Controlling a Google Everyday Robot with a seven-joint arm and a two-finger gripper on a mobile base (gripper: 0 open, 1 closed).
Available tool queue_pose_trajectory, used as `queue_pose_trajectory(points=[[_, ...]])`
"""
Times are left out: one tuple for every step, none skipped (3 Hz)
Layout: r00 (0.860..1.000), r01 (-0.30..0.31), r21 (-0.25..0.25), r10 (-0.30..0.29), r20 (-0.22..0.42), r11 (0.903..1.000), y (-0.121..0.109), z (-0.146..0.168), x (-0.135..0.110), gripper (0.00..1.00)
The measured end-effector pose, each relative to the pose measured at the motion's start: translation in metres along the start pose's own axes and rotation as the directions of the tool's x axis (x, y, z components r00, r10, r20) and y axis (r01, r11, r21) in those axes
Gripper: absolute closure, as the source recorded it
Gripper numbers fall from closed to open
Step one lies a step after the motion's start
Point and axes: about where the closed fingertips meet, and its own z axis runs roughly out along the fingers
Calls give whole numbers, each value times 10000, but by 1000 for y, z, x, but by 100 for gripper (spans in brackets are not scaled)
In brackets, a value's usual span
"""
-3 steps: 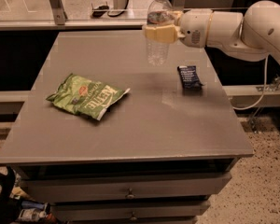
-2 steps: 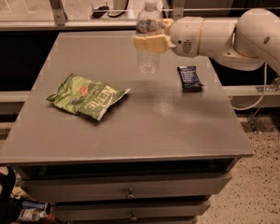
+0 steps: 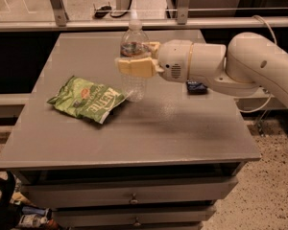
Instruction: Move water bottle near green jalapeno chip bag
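So the gripper has its fingers clamped around the middle of the water bottle, holding it upright over the grey table (can't tell if the base actually touches down). Bottle's just beside the right-hand edge of the green jalapeno chip bag, and the arm stretches off to the picture's right.

water bottle in hand, beside chip bag
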Motion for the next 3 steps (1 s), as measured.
queue_pose_trajectory(points=[[9985, -380, 545, 400, -363, 9978, 18, -17, 20, 100], [9965, -447, 1055, 519, -658, 9934, 23, -31, 31, 100], [9976, -395, 1067, 453, -524, 9935, 20, -33, 38, 100]])
